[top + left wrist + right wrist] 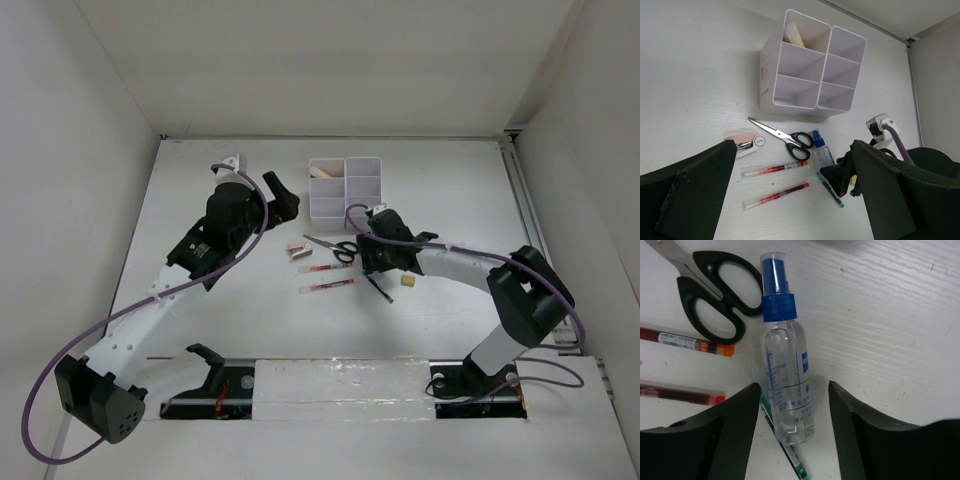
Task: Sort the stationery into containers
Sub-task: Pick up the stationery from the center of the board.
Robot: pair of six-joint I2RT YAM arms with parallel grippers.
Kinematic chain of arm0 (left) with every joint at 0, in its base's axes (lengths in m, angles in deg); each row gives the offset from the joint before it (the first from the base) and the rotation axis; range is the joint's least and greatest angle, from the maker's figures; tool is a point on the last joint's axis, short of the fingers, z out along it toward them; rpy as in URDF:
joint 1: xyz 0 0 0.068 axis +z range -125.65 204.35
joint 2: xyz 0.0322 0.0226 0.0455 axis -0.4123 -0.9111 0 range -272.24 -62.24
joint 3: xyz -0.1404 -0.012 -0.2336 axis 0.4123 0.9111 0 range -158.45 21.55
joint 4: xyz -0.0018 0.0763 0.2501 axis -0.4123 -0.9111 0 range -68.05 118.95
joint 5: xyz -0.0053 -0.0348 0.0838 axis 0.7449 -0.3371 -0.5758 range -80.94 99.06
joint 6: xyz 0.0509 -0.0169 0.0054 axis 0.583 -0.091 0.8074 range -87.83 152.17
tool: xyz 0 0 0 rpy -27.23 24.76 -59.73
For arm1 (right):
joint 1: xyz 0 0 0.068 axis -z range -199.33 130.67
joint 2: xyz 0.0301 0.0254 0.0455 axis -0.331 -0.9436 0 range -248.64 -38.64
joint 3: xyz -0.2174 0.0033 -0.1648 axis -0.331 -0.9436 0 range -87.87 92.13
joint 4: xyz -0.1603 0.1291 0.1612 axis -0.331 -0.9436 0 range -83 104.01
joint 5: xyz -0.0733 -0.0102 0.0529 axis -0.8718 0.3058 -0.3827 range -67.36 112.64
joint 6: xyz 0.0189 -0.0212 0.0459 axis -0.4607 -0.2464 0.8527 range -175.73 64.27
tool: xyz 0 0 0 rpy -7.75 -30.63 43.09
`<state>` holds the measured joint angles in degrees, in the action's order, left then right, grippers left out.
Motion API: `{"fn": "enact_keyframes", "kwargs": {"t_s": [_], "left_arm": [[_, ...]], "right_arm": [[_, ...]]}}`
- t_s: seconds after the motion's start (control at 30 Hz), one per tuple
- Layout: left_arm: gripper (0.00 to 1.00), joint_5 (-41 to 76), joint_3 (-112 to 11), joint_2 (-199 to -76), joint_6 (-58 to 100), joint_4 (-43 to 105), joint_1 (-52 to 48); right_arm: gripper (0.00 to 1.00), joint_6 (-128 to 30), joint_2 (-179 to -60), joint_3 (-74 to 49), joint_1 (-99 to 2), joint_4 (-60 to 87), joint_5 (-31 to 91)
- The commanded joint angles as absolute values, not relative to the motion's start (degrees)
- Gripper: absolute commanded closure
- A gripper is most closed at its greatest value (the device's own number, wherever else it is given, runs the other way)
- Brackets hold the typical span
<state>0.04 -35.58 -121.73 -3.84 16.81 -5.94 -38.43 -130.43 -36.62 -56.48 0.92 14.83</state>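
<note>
The white six-compartment container (345,185) stands at the back of the table, and in the left wrist view (810,70) a yellow bar (794,36) lies in its far left compartment. The black-handled scissors (332,246), two red-white pens (327,277), a dark pen (379,289) and a yellow eraser (408,281) lie in front of it. My right gripper (794,412) is open, low over the table. Its fingers straddle the lower end of the blue-capped clear bottle (787,375) without touching it. My left gripper (794,157) is open and empty, raised left of the container.
A pink and white stapler-like item (747,142) lies left of the scissors (785,136). The dark pen (790,455) lies partly under the bottle's base. White walls enclose the table on three sides. The right arm (470,265) reaches in from the right.
</note>
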Motion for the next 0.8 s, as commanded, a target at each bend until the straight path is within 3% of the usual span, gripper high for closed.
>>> {"fn": "enact_keyframes", "kwargs": {"t_s": [0.0, 0.13, 0.17, 0.3, 0.4, 0.67, 0.77], "left_arm": [[0.0, 2.0, -35.6, -121.2, -2.8, 20.0, -6.0], [0.0, 2.7, -35.6, -121.2, -2.8, 20.0, -6.0], [0.0, 2.7, -35.6, -121.2, -2.3, 20.0, -6.0], [0.0, 3.3, -35.6, -121.2, -2.3, 20.5, -6.0], [0.0, 5.1, -35.6, -121.7, -2.3, 21.1, -6.0], [0.0, 21.2, -34.0, -124.5, -1.1, 31.5, -6.0], [0.0, 31.1, -33.3, -127.7, -2.8, 37.5, -6.0]], "right_arm": [[0.39, -37.8, -131.9, -35.1, -56.2, 0.9, 13.4], [0.59, -36.8, -132.4, -35.1, -56.2, 0.9, 13.4], [0.59, -36.7, -132.4, -35.1, -56.2, 0.9, 13.4], [0.74, -36.7, -132.4, -35.1, -56.2, 0.9, 13.4], [0.99, -36.1, -132.3, -35.1, -56.2, 0.4, 11.9], [1.0, -31.6, -113.9, -37.5, -56.8, -3.9, 6.7], [1.0, -34.1, -106.3, -37.5, -57.3, -1.9, 14.2]]}}
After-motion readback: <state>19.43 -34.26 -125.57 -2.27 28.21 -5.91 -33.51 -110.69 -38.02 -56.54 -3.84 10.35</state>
